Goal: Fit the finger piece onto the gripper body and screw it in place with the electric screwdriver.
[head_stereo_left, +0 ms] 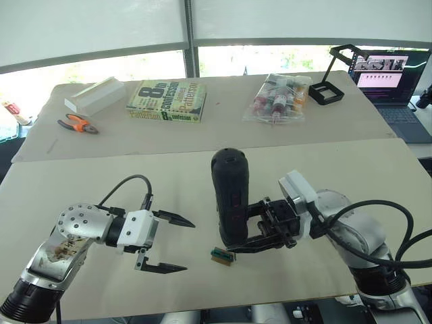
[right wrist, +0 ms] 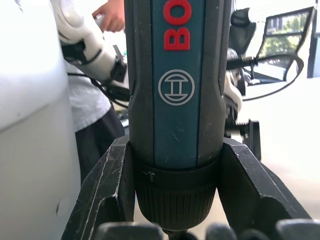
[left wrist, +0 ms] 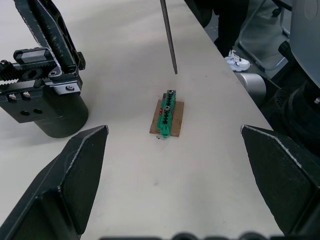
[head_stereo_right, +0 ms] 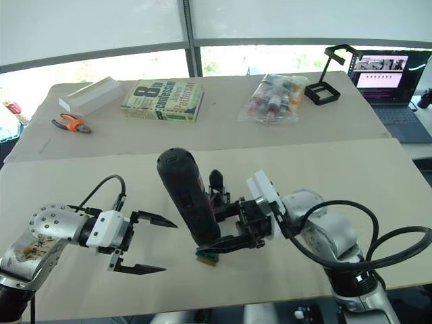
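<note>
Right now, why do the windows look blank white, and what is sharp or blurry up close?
Head views: daylight overexposes the windows behind the table, leaving soft shadows. Right wrist view: the electric screwdriver, clamped in the right gripper, is sharp; the background glares. Left wrist view: the green block is sharp, the left gripper fingers slightly blurred.
</note>
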